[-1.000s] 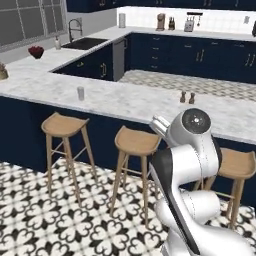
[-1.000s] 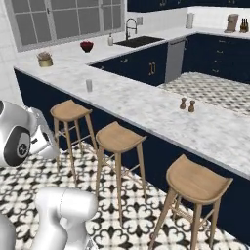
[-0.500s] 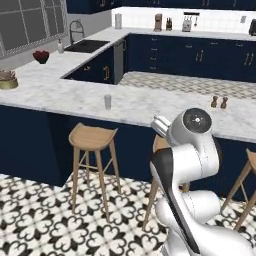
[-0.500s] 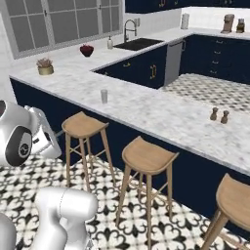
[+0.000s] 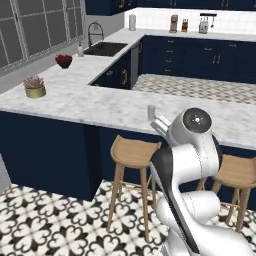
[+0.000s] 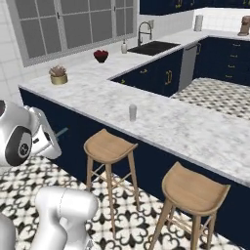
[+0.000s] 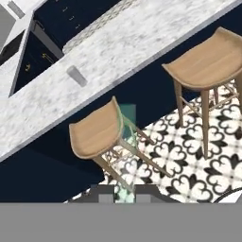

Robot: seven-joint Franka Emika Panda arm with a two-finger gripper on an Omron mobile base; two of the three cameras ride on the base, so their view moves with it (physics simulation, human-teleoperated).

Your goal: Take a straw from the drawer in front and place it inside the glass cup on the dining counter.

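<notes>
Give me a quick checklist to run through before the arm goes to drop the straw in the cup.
1. Straw held in the gripper: ok, it sticks out between the finger tips.
2. Cup upright on the counter: ok.
3. Cup free of other contents: cannot tell, it is too small to see inside.
4. Counter around the cup free of other things: ok, the plant pot stands well away.
5. Gripper above the cup: not ok, it is low, off the counter's front edge.
6. Way up free: ok, the stool stands lower than the counter.
</notes>
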